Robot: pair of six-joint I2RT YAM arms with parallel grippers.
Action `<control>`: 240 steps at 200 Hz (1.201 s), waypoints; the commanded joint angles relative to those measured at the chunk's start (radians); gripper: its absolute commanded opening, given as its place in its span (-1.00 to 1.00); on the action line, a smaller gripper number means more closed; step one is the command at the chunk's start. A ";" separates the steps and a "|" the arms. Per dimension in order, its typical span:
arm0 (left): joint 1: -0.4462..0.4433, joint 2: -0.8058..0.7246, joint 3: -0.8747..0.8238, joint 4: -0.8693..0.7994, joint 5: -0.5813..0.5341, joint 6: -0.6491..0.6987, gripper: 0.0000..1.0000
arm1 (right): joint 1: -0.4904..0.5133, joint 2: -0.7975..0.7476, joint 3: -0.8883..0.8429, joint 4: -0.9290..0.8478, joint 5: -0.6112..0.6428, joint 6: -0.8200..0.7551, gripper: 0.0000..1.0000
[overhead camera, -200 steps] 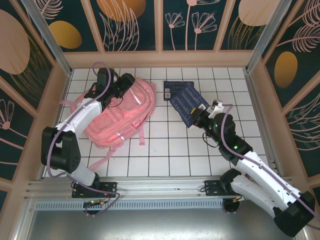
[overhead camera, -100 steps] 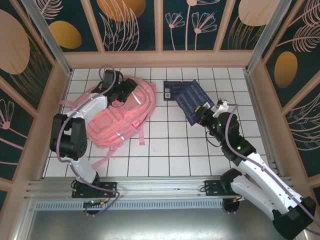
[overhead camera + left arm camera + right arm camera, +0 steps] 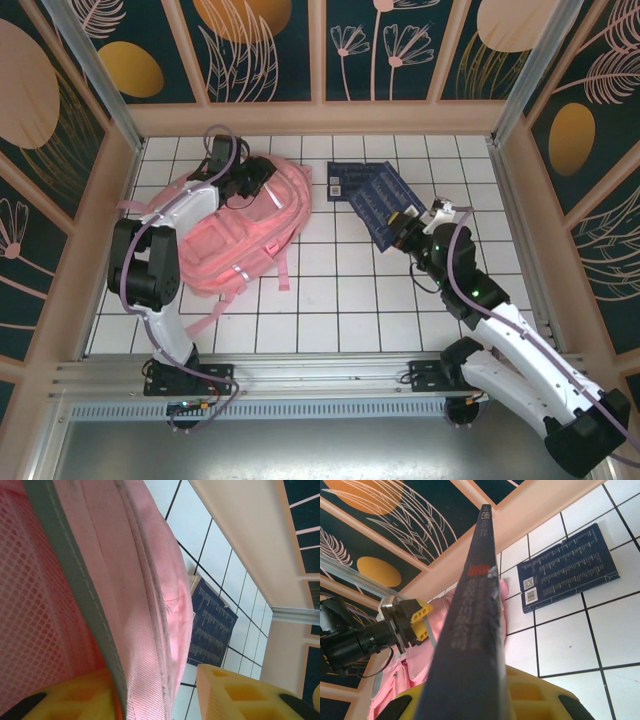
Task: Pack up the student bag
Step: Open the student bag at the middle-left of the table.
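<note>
left pincer [image 3: 256,180] stands at the far end of the bag [image 3: 225,250]. its yellow fingers [image 3: 235,690] are apart around the cloth edge with the grey stripe, not clenched, and a gap shows at one side. the pink bag lies flat on the left part of the white tiled table [image 3: 340,290]. right pincer [image 3: 406,226] is clenched on a dark blue book [image 3: 475,605], which is lifted and tilted. a second blue book [image 3: 567,567] lies flat on the tiles near the bag.
</note>
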 commanded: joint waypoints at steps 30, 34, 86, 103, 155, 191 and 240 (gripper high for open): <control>0.008 0.067 0.078 -0.065 0.003 0.033 -0.15 | -0.010 0.013 0.011 0.076 -0.016 0.020 -1.00; 0.008 0.069 0.075 -0.065 0.003 0.032 -0.17 | -0.009 0.013 0.013 0.075 -0.015 0.019 -1.00; 0.010 0.119 0.104 -0.115 0.021 0.079 -0.71 | -0.010 0.009 0.021 0.069 -0.013 0.008 -1.00; 0.009 0.119 0.110 -0.107 0.046 0.115 -1.00 | -0.010 0.005 0.030 0.059 -0.010 -0.007 -1.00; -0.012 0.024 0.218 -0.131 0.239 0.339 -1.00 | -0.010 -0.006 0.135 -0.063 0.058 -0.122 -1.00; -0.114 -0.072 0.318 -0.266 0.313 0.511 -1.00 | -0.010 0.028 0.249 -0.185 0.167 -0.235 -1.00; -0.130 -0.380 0.143 -0.162 0.504 0.559 -1.00 | -0.058 0.045 0.398 -0.308 0.069 -0.310 -1.00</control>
